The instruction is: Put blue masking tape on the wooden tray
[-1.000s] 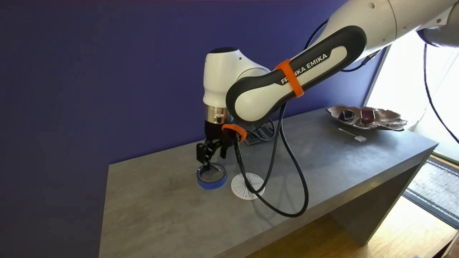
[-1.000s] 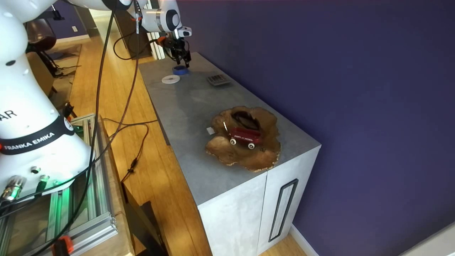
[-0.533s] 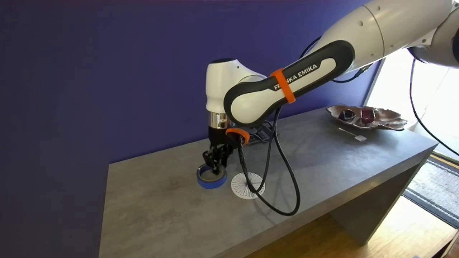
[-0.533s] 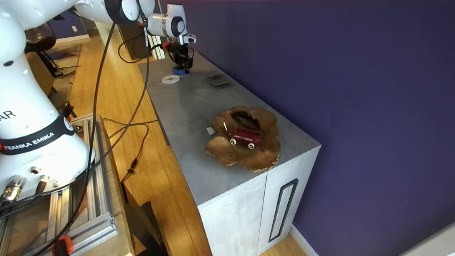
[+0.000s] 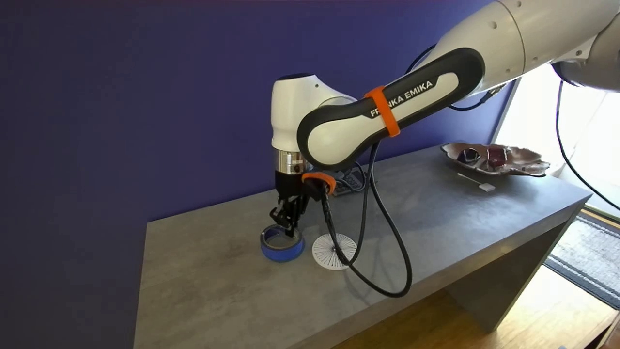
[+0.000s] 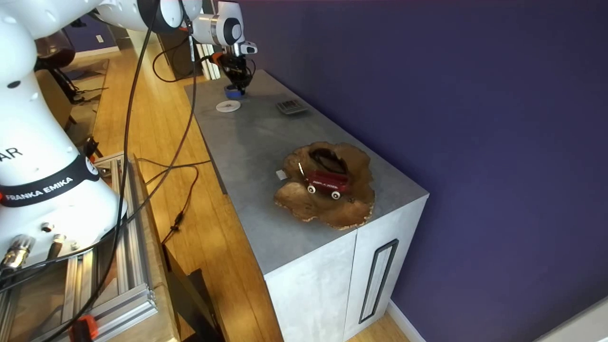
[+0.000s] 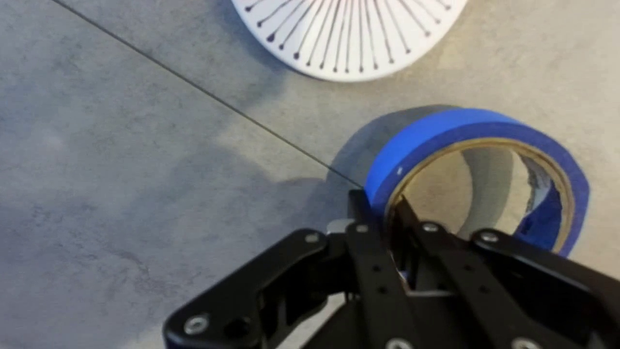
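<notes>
The blue masking tape [image 7: 450, 123] is a ring roll with a tan core. My gripper [image 7: 380, 198] is shut on its wall, one finger inside the ring and the other outside. In the wrist view the roll's shadow lies offset from its rim, so it looks slightly raised or tilted; how far is unclear. An exterior view has the tape [image 5: 282, 254] under the fingers, beside a white disc. The wooden tray [image 6: 294, 194], brown and irregular, sits well away at the opposite end of the counter, and shows in both exterior views.
Close to the tape lies the flat white disc [image 5: 323, 249]. A dark calculator-like object [image 6: 291, 107] rests by the purple wall. In the tray are a red toy wagon [image 6: 327, 183] and a dark item [image 6: 327, 159]. A white adapter [image 5: 486, 187] lies beside the tray.
The jaws have gone from open to shut on the tape's wall. The gripper dipped, then rose a little. The tape has shifted slightly leftward in both exterior views.
</notes>
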Available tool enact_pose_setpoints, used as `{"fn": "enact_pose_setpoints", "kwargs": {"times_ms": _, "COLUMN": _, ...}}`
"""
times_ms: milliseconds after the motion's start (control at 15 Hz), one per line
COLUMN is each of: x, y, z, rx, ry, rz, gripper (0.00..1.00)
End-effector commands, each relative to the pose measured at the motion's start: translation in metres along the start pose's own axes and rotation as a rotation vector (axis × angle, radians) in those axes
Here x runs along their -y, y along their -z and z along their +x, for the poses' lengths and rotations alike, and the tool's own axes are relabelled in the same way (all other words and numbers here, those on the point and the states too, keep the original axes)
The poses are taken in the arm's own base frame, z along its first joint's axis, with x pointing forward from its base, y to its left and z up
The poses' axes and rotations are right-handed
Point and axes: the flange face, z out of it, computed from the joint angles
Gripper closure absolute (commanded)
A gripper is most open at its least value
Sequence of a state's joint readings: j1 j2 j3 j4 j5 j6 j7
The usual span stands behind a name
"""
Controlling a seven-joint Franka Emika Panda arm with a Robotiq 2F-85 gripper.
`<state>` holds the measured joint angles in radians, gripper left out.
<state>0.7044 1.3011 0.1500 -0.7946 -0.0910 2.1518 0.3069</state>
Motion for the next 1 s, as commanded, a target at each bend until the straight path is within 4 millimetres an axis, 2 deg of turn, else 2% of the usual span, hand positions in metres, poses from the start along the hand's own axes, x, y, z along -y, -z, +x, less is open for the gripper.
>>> {"fn": "enact_pose_setpoints", "kwargs": {"times_ms": 0, "x": 0.017, "y": 0.041, "z": 0.005, "rx": -0.061, "ry": 0.014, "rz": -0.008, "gripper": 0.97}}
{"fn": "enact_pose_setpoints", "kwargs": {"times_ms": 133, "x": 0.011, "y": 0.084, "z": 0.013, "rx": -0.151, "ry": -0.026, "rz": -0.051, "gripper": 0.97}}
{"fn": "enact_pose_setpoints", "kwargs": {"times_ms": 400, "x": -0.022, "y": 0.13, "z": 0.012, "rx": -0.225, "ry": -0.204, "rz": -0.171, "gripper": 0.97}}
{"fn": "enact_pose_setpoints", "kwargs": {"times_ms": 600, "x": -0.045, "y": 0.141, "z": -0.007, "rx": -0.158, "ry": -0.347, "rz": -0.227, "gripper": 0.97}}
{"fn": "enact_pose_setpoints", "kwargs": {"times_ms": 867, "x": -0.062, "y": 0.133, "z": -0.034, "rx": -0.093, "ry": -0.551, "rz": -0.167, "gripper": 0.97}}
{"fn": "enact_pose_setpoints", "kwargs": {"times_ms": 933, "x": -0.057, "y": 0.128, "z": -0.011, "rx": -0.117, "ry": -0.461, "rz": -0.201, "gripper": 0.87}}
